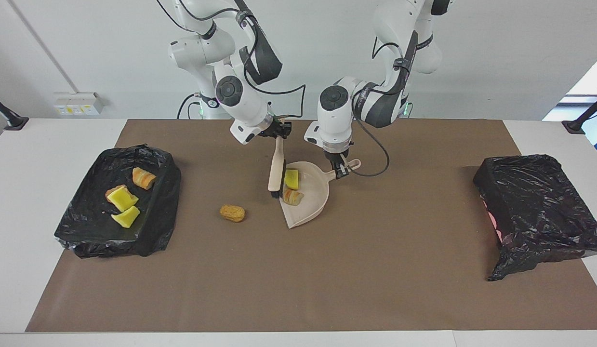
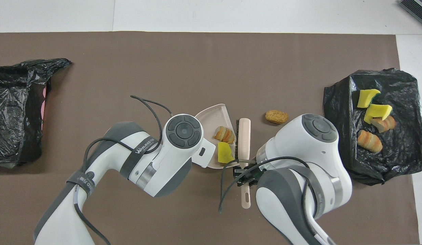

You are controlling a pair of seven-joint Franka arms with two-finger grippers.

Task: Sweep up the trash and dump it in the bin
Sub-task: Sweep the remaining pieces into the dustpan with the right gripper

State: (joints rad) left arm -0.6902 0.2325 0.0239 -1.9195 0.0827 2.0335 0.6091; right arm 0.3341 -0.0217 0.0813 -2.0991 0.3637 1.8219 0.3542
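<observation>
Beige plastic brush [image 1: 276,169] — held by its handle in the right gripper [image 1: 281,130], fingers clamped on it, bristles down at the open mouth of the beige plastic dustpan [image 1: 311,205]. Left gripper [image 1: 340,168] is clamped on the dustpan's handle, pan resting on the brown paper table cover [image 1: 375,270] near the robots, abt mid-table.

In the pan: one bright yellow foam chunk [image 1: 292,179] and one golden-brown striped croissant-like lump [image 1: 293,196], both just inside the mouth, the brush touching or nearly touching them; can't say which from these views.

Farther from the robots and toward the right arm's end, a lone golden-brown bread-like lump [image 1: 232,213] lies on the cover, apart from pan and brush. At the right arm's end sits the black-bag-lined tray bin [image 1: 156,231] w/ four pieces in it: two yellow foam wedges [image 1: 123,207] and two brownish croissant-like lumps [image 1: 143,178]. At the left arm's end, a second black-bagged bin [image 1: 539,202], contents not visible.

Step in hand, I'd judge: sweeping — two pieces loaded, one left out. Next move prob calls for lifting the brush clear, bringing it round the bread lump and drawing it into the pan's mouth, pan kept flat so the two inside don't roll out — then carry and tip into a bin.
</observation>
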